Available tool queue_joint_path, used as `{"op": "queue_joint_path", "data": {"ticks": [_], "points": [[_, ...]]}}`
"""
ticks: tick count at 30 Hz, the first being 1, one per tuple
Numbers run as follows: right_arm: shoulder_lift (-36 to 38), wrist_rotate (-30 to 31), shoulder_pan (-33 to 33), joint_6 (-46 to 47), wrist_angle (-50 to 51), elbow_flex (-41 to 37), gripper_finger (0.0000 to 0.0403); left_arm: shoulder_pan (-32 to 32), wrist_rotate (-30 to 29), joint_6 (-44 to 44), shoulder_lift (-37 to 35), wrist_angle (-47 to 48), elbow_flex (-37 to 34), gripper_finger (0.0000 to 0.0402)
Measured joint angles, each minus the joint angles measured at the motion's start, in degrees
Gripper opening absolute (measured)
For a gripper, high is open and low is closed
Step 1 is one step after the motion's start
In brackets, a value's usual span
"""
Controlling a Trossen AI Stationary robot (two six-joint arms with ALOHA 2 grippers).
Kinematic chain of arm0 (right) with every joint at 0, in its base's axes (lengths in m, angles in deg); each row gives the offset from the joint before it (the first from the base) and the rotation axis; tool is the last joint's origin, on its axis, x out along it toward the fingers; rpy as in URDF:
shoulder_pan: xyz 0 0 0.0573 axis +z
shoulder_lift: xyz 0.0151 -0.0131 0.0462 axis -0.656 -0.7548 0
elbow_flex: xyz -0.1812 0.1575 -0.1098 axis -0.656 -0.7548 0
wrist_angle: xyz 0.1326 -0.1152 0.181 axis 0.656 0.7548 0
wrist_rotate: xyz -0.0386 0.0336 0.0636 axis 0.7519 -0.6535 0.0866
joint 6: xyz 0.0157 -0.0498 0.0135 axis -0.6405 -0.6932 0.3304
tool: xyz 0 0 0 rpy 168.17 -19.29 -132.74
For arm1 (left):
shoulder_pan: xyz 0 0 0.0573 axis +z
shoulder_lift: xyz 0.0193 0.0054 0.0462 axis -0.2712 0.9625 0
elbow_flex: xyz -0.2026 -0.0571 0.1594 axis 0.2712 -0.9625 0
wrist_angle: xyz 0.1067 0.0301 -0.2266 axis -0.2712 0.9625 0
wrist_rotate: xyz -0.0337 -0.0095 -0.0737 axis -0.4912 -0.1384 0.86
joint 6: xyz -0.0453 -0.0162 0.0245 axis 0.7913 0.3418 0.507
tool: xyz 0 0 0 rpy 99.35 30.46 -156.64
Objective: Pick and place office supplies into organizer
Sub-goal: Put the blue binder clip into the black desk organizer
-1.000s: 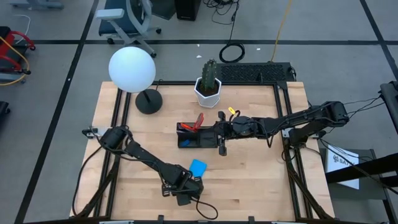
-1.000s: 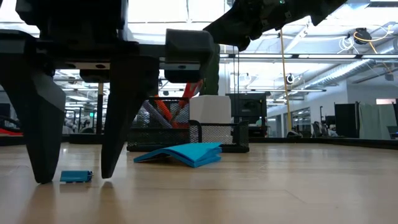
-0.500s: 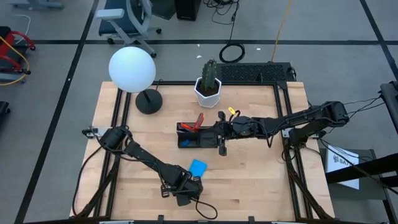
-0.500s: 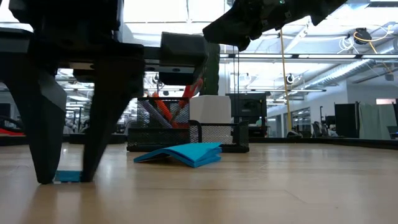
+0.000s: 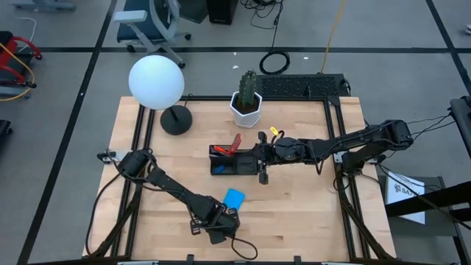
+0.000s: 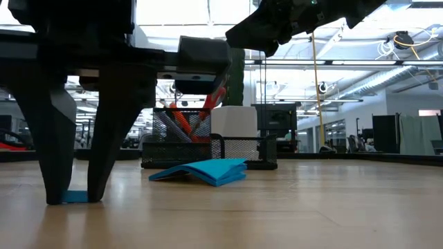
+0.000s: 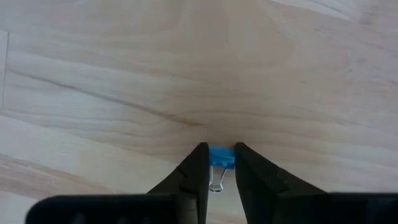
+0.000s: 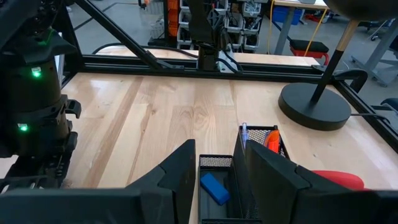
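Observation:
A tiny blue clip (image 7: 221,157) with a wire handle lies on the wooden table near its near edge. My left gripper (image 6: 75,180) stands over it, fingers pointing down, shut on it. A bright blue pad (image 5: 234,197) lies just beyond, flat on the wood. The black mesh organizer (image 5: 234,162) stands at mid-table with red scissors (image 5: 233,143), an orange pen (image 8: 271,140) and a small blue piece (image 8: 214,186) in it. My right gripper (image 8: 219,171) hovers open above the organizer's right end and touches nothing. My left gripper pinches the blue clip's body (image 7: 222,153) between its two fingers, which come from above and point down. One fingertip (image 6: 57,190) stands on each side of it. The clip lies flat on the table, its wire handle (image 7: 216,182) back between the fingers.
A white globe lamp with a round black base (image 5: 175,119) stands at the back left, and a cactus in a white pot (image 5: 246,103) behind the organizer. Bare wood lies to the left and right of the blue pad.
My left gripper's fingers have drawn together from a wide gap and closed on the blue clip, which stays on the table. The arm itself has kept its place.

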Motion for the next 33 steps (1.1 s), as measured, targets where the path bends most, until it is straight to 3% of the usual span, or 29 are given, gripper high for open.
{"op": "queue_joint_path", "data": {"ticks": [8, 14, 22, 33], "points": [[0.00, 0.00, 0.00, 0.00, 0.00, 0.00, 0.0130, -0.62, -4.10, 0.04, -0.20, -0.30, 0.02, 0.0051], [0.00, 0.00, 0.00, 0.00, -0.02, 0.00, 0.0130, -1.11, -8.80, 0.06, -1.57, 0.00, -0.18, 0.0071], [0.00, 0.00, 0.00, 0.02, -0.01, 0.00, 0.0130, -0.64, -19.78, 0.06, -3.91, 2.95, -0.26, 0.0075], [0.00, 0.00, 0.00, 0.02, 0.09, 0.00, 0.0130, 1.83, -27.10, 1.04, -3.89, 7.54, -0.15, 0.0076]]}}
